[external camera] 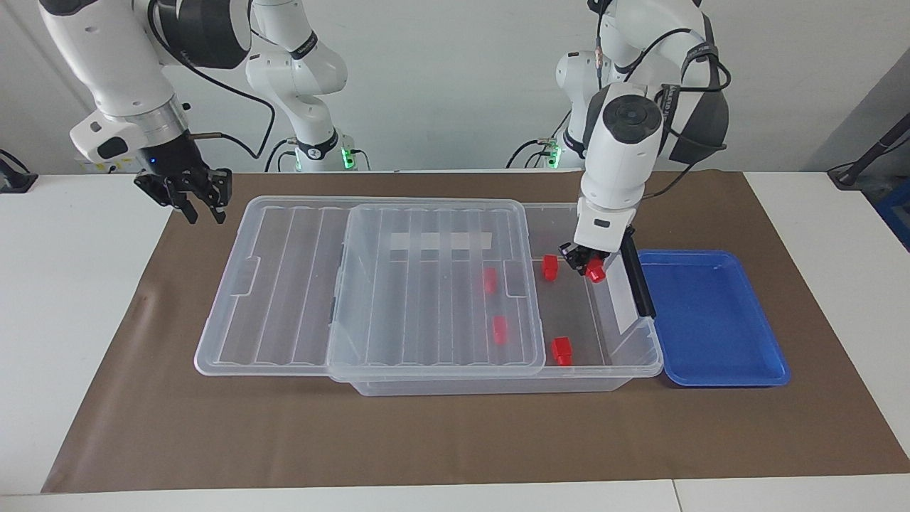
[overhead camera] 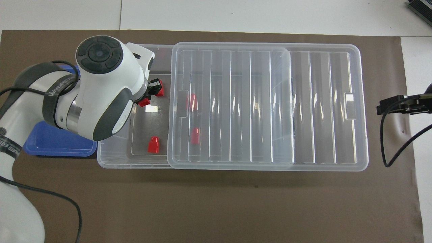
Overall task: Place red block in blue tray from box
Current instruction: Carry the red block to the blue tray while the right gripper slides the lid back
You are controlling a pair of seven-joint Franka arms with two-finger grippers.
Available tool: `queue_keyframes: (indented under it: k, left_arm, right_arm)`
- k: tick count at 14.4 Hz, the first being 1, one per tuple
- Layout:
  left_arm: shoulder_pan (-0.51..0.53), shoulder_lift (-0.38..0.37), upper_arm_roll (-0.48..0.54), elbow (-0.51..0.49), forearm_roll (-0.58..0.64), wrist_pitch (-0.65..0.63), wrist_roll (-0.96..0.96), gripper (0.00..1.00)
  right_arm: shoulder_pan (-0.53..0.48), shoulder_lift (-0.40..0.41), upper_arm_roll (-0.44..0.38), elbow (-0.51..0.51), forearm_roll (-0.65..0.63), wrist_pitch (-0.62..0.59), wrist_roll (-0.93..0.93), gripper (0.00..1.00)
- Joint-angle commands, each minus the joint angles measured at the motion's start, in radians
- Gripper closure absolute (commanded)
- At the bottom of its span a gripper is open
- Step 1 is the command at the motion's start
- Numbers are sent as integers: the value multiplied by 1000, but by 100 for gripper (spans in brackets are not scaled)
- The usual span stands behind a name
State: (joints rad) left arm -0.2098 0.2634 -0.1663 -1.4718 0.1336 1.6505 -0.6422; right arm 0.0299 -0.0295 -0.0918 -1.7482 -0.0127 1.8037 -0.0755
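My left gripper (external camera: 587, 267) is shut on a red block (external camera: 596, 270) and holds it up over the open end of the box (external camera: 625, 359), close to the wall beside the blue tray (external camera: 711, 320). From overhead the held block (overhead camera: 144, 102) shows under the left gripper (overhead camera: 149, 98). Two red blocks (external camera: 549, 267) (external camera: 561, 350) lie loose on the box floor. Two more (external camera: 490, 280) (external camera: 500, 330) show through the clear lid (external camera: 434, 284). The blue tray holds nothing. My right gripper (external camera: 202, 199) hangs over the mat at the right arm's end.
The ribbed lid (overhead camera: 263, 101) lies slid toward the right arm's end, overhanging the box (overhead camera: 114, 158) there. A black clip handle (external camera: 638, 277) stands on the box wall beside the tray (overhead camera: 57, 145). Brown mat (external camera: 455, 434) covers the table.
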Motion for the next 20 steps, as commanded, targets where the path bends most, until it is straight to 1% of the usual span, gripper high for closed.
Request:
queue_keyframes:
  k: [1, 3, 5, 6, 7, 9, 10, 12, 13, 16, 18, 20]
  left_arm:
    - [88, -7, 1, 33, -29, -57, 169, 100]
    - [154, -16, 4, 31, -29, -61, 356, 100]
    - [245, -23, 2, 19, -32, -45, 532, 100]
    - [283, -27, 1, 4, -34, -17, 617, 100]
    - [311, -38, 1, -36, -34, 41, 671, 100]
    - [345, -82, 1, -166, -34, 186, 690, 100]
    - [361, -108, 1, -255, -34, 275, 690, 100]
    - [378, -147, 1, -426, -37, 473, 691, 100]
    - [382, -148, 1, -471, -37, 527, 693, 100]
    - [434, -136, 4, -571, -37, 665, 751, 100]
    - [496, -99, 4, -588, -37, 721, 826, 100]
    - [518, -89, 4, -588, -37, 727, 843, 100]
  right_arm:
    - [-39, 37, 4, -36, 17, 72, -119, 100]
    - [-67, 75, 4, -46, 17, 133, -237, 100]
    - [-88, 105, 4, -50, 17, 181, -265, 100]
    - [-90, 120, 6, -50, 25, 189, -265, 100]
    - [-90, 134, 6, -50, 33, 195, -265, 100]
    - [-90, 161, 7, -48, 36, 204, -311, 100]
    - [-90, 171, 7, -48, 39, 213, -338, 100]
    - [-82, 177, 7, -48, 101, 221, -346, 100]
    - [-76, 177, 7, -48, 108, 221, -345, 100]
    - [-71, 183, 12, -48, 112, 221, -342, 100]
    - [-55, 184, 17, -50, 112, 220, -339, 100]
    - [-38, 184, 17, -48, 114, 220, -319, 100]
